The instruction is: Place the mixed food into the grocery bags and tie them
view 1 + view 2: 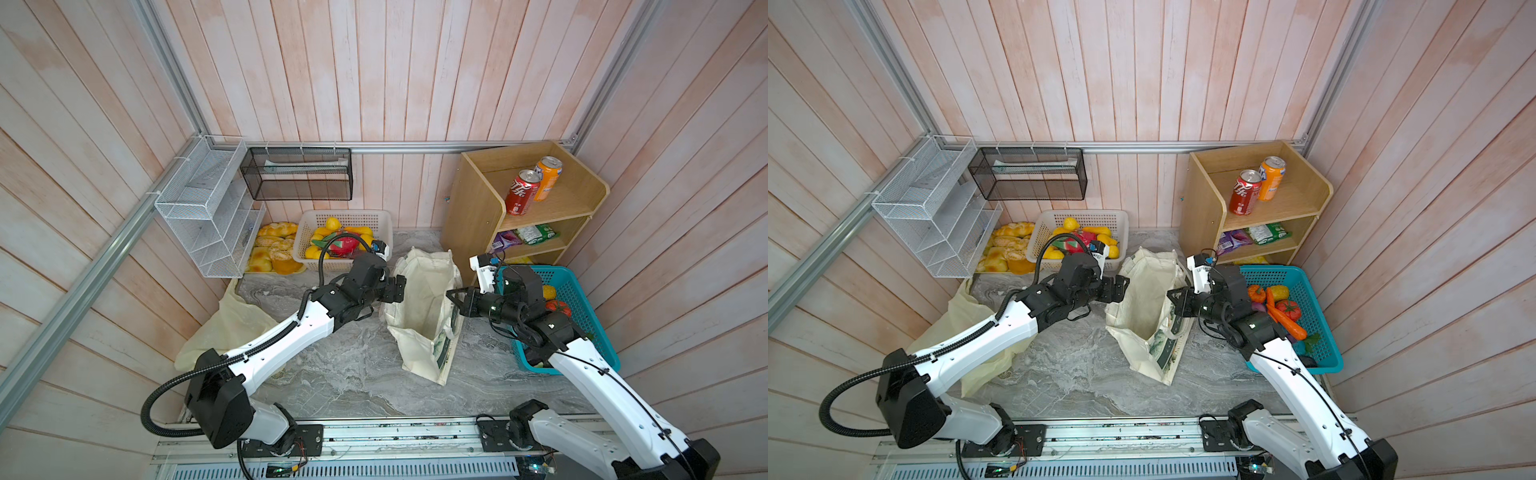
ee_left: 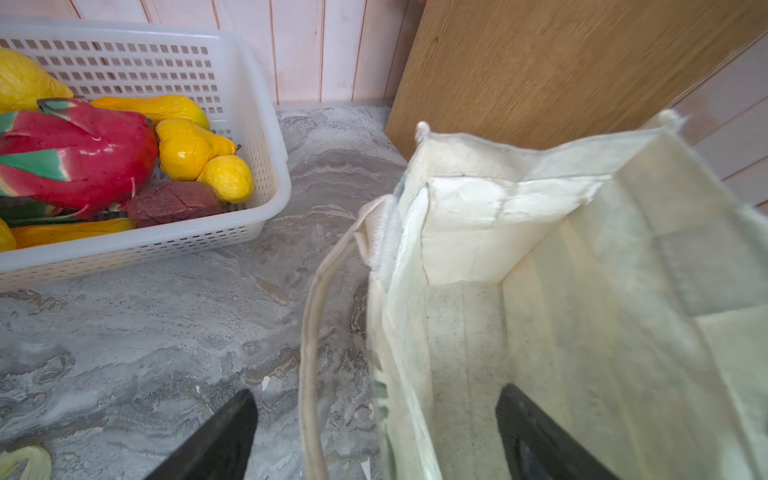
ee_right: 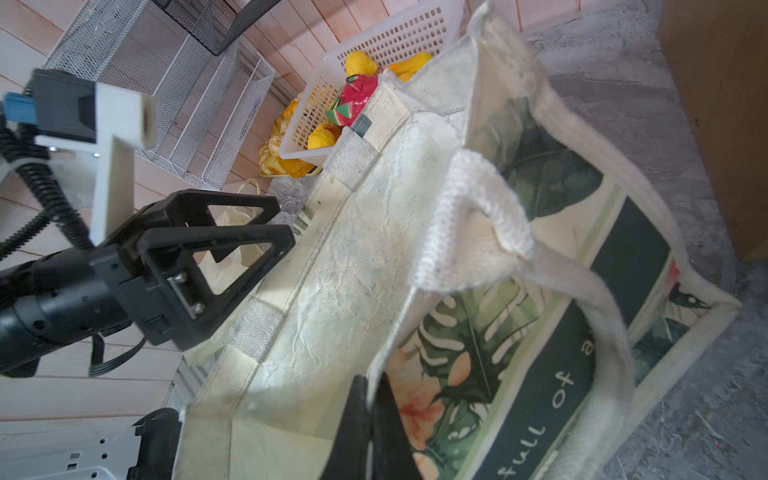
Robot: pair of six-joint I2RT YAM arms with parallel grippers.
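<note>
Canvas tote (image 1: 419, 311): stands upright in the centre of both top views with its mouth open. In the left wrist view its floor looks bare, so I judge that nothing is packed in it.
Plastic bag (image 1: 224, 328): lies flat at the lower left of a top view, partly under the left arm (image 1: 291, 336). It looks empty, and I see no knot.
Red cola can (image 1: 523, 193): on the top board of the wooden shelf (image 1: 473, 216), upper right of a top view, just beside an orange can (image 1: 547, 178).
Purple snack packet (image 1: 508, 240): on the middle board of the shelf, below the cans.
Orange-red items (image 1: 1287, 309): in the blue basket (image 1: 1320, 299) at the right of a top view.
Left gripper (image 1: 400, 287): jaws wide at the tote's left rim. In the left wrist view one finger is inside the bag and one outside; it holds nothing.
Right gripper (image 3: 371, 399): jaws closed, pinching the tote's right wall near the rim.
Done: the tote is open and held on one side.
Left: all the food must go in, then the tying. The task is near its beginning.
</note>
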